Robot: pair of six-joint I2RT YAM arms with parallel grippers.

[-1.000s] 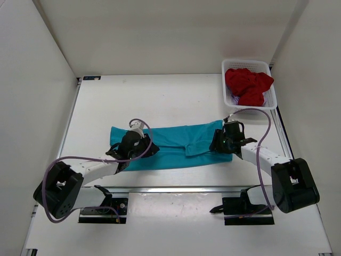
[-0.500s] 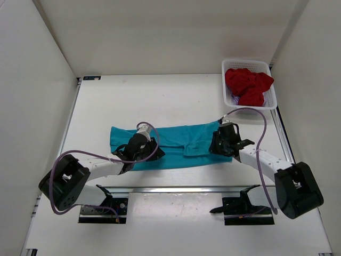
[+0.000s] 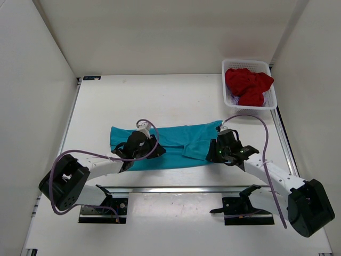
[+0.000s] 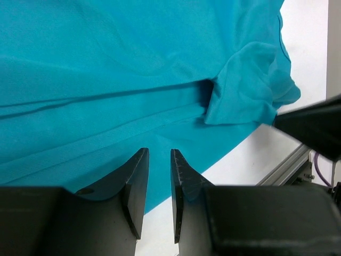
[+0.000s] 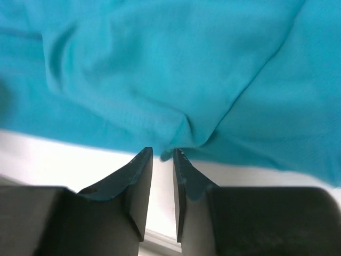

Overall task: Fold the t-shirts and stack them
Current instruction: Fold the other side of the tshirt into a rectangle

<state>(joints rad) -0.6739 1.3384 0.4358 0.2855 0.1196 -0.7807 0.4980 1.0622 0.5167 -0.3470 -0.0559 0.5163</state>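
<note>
both low over the teal t-shirt point(image 3: 176, 140) mid-frame: left gripper point(image 4: 159, 152) fingers a narrow slit apart, nothing between; right gripper point(image 5: 162, 152) tips parted at its puckered lower hem.

We are logging the teal t-shirt point(image 4: 106, 80) as soft matt knit cloth (faintly creased), the basket point(image 3: 273, 101) as white plastic mesh, and the table point(image 3: 160, 101) as smooth matt white.

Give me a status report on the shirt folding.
Left hand nearly closed over teal t-shirt, grip unclear. Right hand slightly open at its near edge. Red t-shirt in white mesh basket. Nothing blocking.
</note>
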